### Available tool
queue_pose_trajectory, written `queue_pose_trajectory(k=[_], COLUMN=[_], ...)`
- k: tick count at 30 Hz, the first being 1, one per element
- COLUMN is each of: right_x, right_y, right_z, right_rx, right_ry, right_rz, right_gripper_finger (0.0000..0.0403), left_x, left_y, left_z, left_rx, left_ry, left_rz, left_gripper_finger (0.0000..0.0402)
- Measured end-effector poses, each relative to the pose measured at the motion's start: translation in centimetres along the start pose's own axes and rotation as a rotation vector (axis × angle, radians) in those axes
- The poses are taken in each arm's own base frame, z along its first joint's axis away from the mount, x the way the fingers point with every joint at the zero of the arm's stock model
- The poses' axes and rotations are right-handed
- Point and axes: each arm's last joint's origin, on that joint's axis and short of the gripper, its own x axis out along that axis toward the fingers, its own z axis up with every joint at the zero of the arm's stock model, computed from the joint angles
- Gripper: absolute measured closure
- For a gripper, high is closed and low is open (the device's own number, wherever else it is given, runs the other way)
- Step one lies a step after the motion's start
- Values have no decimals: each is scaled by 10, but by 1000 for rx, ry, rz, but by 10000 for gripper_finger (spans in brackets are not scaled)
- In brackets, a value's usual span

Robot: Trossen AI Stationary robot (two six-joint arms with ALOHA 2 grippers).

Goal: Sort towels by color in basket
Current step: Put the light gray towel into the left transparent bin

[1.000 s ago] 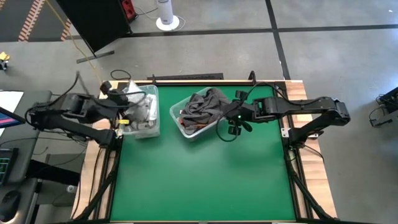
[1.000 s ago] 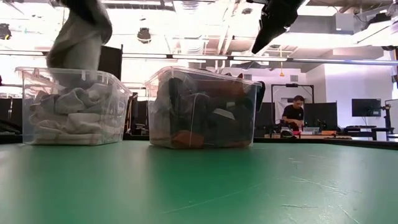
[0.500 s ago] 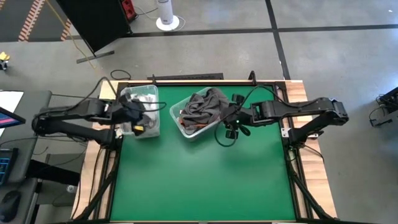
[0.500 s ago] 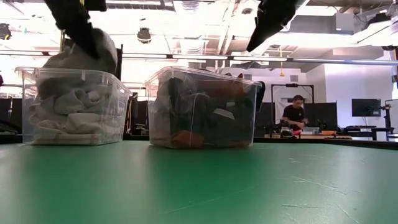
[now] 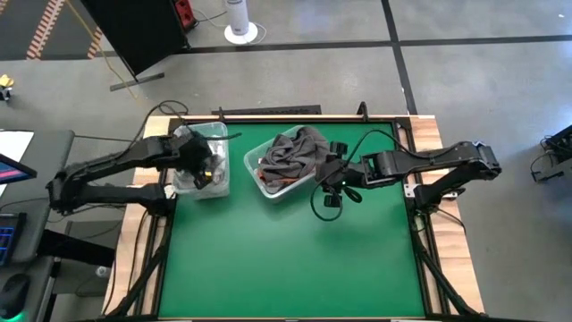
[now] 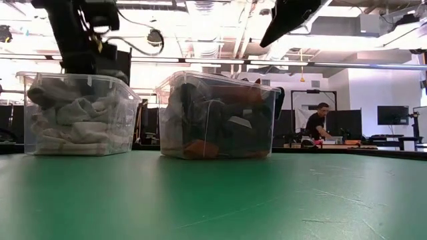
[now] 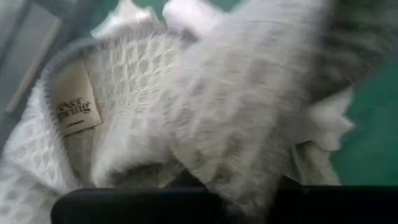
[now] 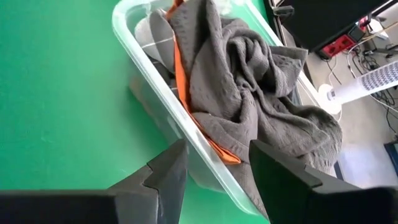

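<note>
Pale waffle towel (image 7: 186,124) | left pincer (image 5: 198,161) clenched on it inside light bin (image 5: 219,179) | release low, then lift straight | right pincer (image 8: 214,165) released beside dark bin (image 5: 255,174)

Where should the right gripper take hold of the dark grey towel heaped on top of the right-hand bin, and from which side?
Judging by its pose, grip the dark grey towel at the bunched folds on top of the heap, coming down from above. The clear bin walls block a side approach. The right gripper hovers open beside the bin.
</note>
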Motion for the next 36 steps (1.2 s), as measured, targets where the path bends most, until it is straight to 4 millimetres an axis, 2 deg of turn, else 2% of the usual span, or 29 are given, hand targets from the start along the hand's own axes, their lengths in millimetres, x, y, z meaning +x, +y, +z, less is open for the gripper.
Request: queue_pose_trajectory(k=[3, 6, 12, 15, 18, 21, 30, 36], right_x=[-1, -3, -5, -6, -7, -7, -9, -9], right_y=[3, 6, 11, 12, 14, 15, 19, 19], right_z=[1, 3, 4, 5, 5, 5, 5, 5], right_rx=[0, -2, -6, 5, 6, 14, 23, 31], right_ry=[-9, -30, -48, -50, -51, -53, -57, -56], right_rz=[6, 13, 26, 29, 32, 35, 46, 45], right_gripper_finger=[195, 195, 195, 195, 195, 195, 195, 195], left_x=[17, 27, 40, 39, 25, 0, -57, -84], left_y=[1, 0, -3, -3, 1, 4, 14, 20], left_z=[0, 2, 4, 8, 15, 26, 38, 49], left_rx=[18, 35, 66, 70, 59, 47, 81, 101], left_ry=[77, 123, 188, 199, 185, 95, 70, -65], left_rz=[8, 2, -11, -9, -19, -72, -118, -120], left_gripper_finger=[384, 359, 262, 216, 184, 171, 168, 168])
